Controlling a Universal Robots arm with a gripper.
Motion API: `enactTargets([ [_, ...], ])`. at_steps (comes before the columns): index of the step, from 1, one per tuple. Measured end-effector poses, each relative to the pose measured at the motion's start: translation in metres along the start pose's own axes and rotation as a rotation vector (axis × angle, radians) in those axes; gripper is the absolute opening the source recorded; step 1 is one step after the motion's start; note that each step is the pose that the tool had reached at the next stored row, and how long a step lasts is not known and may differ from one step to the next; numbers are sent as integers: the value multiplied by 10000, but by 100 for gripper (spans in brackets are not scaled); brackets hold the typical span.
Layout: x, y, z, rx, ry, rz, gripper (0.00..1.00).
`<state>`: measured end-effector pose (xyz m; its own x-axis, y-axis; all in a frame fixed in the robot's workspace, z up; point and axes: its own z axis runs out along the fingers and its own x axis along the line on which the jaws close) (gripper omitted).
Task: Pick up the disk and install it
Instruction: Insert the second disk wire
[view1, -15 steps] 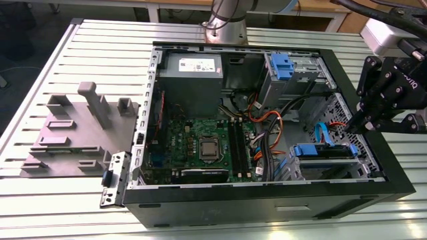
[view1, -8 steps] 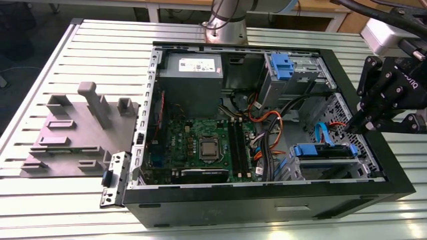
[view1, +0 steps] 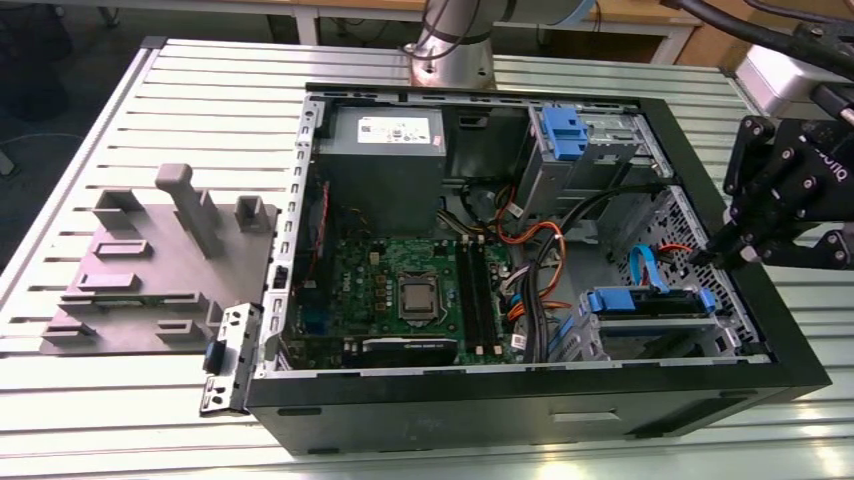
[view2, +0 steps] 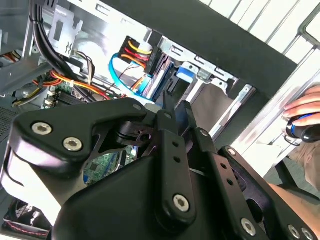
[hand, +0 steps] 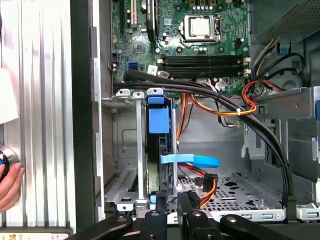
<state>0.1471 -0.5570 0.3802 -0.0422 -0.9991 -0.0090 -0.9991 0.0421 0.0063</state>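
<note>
Inside the open computer case (view1: 534, 400) on the counter (view1: 200, 110), the disk (hand: 159, 150) sits upright in its metal cage, while the pincer (hand: 172, 200) hovers just beside it, fingers nearly closed, gripping nothing.

Black pincer (view2: 175, 112) with jointed linkage arms and silver screw heads.

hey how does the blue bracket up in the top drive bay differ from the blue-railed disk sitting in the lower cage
The blue bracket sits in the upper bay near the grey power supply, far from the gripper; the disk sits in the lower drive cage, right beside the gripper.

The bracket looks bare, with no drive body visible; the disk has a dark body between its rails.

A blue cable runs to the disk; none shows at the bracket.

Both have blue plastic parts and sit inside the open case.
</note>
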Motion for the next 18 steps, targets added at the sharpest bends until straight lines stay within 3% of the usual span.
enactTargets([
  [1,-22,-2,86,0,-1,-49,24],
  [2,-35,-2,95,-1,-1,-80,24],
  [8,-50,-1,104,-2,-1,-147,24],
  [12,-111,1,108,-2,-3,-147,24],
  [18,-130,2,157,-2,-3,-147,24],
])
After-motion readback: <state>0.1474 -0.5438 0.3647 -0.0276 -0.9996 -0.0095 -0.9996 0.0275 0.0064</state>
